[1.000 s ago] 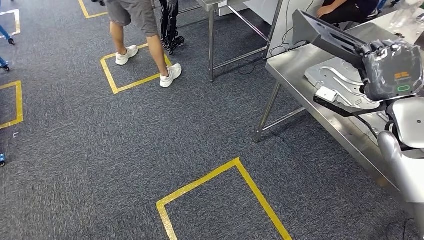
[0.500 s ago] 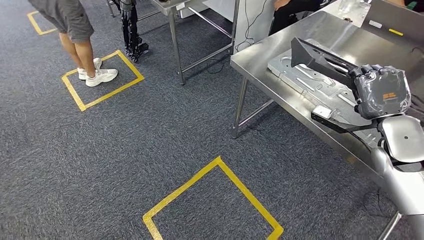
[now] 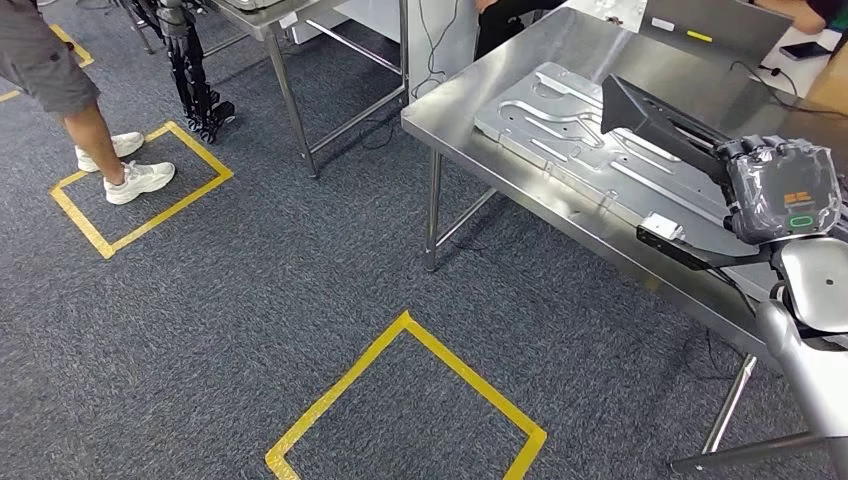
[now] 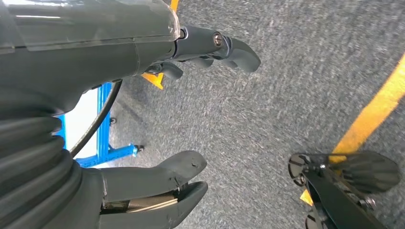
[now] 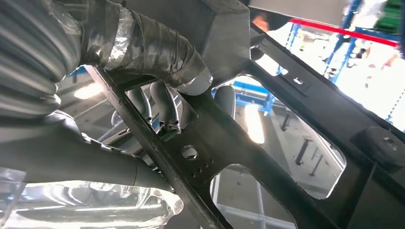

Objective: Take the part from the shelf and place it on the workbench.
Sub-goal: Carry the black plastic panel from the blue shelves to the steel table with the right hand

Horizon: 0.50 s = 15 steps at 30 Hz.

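My right hand (image 3: 782, 188), wrapped in clear film, grips a black frame-shaped part (image 3: 655, 120) and holds it above the steel workbench (image 3: 470, 85). Seen from the right wrist, my fingers (image 5: 165, 107) curl through an opening in the part's (image 5: 286, 143) black bars. A white block (image 3: 661, 227) sits on the bracket fixed to my right arm. The part hangs over a flat silver stamped panel (image 3: 560, 125) lying on the bench. My left hand (image 4: 157, 114) hangs over the grey carpet with its fingers apart and nothing in it.
A yellow tape square (image 3: 405, 400) marks the carpet in front of me. A person (image 3: 70, 90) in white shoes stands on another tape square at the far left. A second steel table (image 3: 270, 15) stands behind. Another person sits beyond the bench.
The whole view has swung right, so the workbench now lies more centrally before me. The part stays in my right hand. The person at the left has taken a step.
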Available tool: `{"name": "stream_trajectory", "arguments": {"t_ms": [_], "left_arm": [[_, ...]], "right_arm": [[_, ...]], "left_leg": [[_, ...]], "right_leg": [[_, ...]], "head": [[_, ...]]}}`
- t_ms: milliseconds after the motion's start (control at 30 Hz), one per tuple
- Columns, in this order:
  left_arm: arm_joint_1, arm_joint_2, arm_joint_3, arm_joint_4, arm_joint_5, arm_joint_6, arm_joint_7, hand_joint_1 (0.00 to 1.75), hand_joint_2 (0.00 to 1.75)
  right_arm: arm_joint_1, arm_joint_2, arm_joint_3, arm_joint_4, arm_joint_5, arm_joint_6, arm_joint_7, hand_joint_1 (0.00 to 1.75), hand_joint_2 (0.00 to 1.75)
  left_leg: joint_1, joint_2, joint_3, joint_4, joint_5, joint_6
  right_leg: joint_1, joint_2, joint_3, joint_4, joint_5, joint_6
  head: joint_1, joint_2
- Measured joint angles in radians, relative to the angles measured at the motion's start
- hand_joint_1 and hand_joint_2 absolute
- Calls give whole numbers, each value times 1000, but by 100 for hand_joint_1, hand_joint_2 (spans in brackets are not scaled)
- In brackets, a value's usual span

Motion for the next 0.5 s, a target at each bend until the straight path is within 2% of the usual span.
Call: {"name": "stream_trajectory", "arguments": {"t_ms": [33, 67, 133, 200, 233, 267, 300, 333, 400, 433, 467, 500], "left_arm": [[-1, 0, 0, 0, 0, 0, 0, 0, 175], [-2, 0, 0, 0, 0, -1, 0, 0, 175], [-2, 0, 1, 0, 0, -2, 3, 0, 175], [0, 0, 3, 0, 0, -3, 8, 0, 175], [1, 0, 5, 0, 1, -3, 9, 0, 175], [2, 0, 6, 0, 1, -3, 11, 0, 175], [3, 0, 6, 0, 1, -4, 12, 0, 175], [4, -1, 6, 0, 1, -4, 13, 0, 175], [3, 0, 8, 0, 0, -5, 21, 0, 175], [2, 1, 9, 0, -1, -6, 26, 0, 175], [1, 1, 11, 0, -3, -6, 30, 0, 175], [0, 2, 13, 0, -4, -7, 33, 0, 175]], "right_arm": [[-1, 0, 0, 0, 1, 0, -1, 171, 175], [-1, -1, -1, 0, 1, 0, -2, 171, 175], [-5, -2, -4, 0, 4, 2, -3, 171, 175], [-9, -2, -6, 0, 7, 3, -4, 171, 175], [-10, -2, -6, 1, 9, 3, -5, 171, 175], [-9, -1, -6, 1, 10, 4, -6, 171, 175], [-9, -1, -6, 1, 12, 4, -6, 171, 175], [-9, -1, -6, 1, 16, 5, -6, 171, 175], [-9, -1, -6, 1, 35, 4, -6, 171, 175], [-10, -2, -5, 2, 45, 4, -9, 171, 175], [-11, -5, -4, 2, 53, 3, -16, 171, 175], [-12, -9, -2, 3, 56, 3, -23, 171, 175]], "left_leg": [[-1, 10, 4, -1, -2, -5], [0, 11, 6, 1, -8, -10], [5, -25, -9, 45, -41, -19], [8, -76, -67, 170, -105, -23], [8, -87, -103, 240, -132, -23], [8, -91, -131, 291, -143, -23], [8, -92, -143, 303, -132, -22], [8, -94, -135, 273, -101, -19], [7, -105, -81, 135, -23, -10], [7, -110, -57, 75, 2, -6], [6, -115, -41, 37, 14, -2], [4, -117, -35, 24, 13, 0]], "right_leg": [[-1, 15, -1, -2, 2, -6], [-3, 26, 0, -4, 3, -11], [-9, 46, 4, -9, 6, -25], [-10, 65, 6, -9, 6, -35], [-8, 77, 6, -8, 5, -37], [-7, 89, 6, -6, 4, -39], [-7, 102, 6, -4, 3, -39], [-7, 113, 7, -2, 2, -40], [-6, 132, 8, 3, -3, -38], [-5, 141, 7, 6, -4, -35], [-4, 147, 5, 8, -5, -30], [-4, 153, 4, 8, -5, -25]], "head": [[0, 0], [0, 0], [-1, 0], [-1, 0], [-1, 0], [-1, 0], [-1, 0], [-1, 0], [-1, 0], [-1, 0], [-1, 0], [-1, 0]]}}
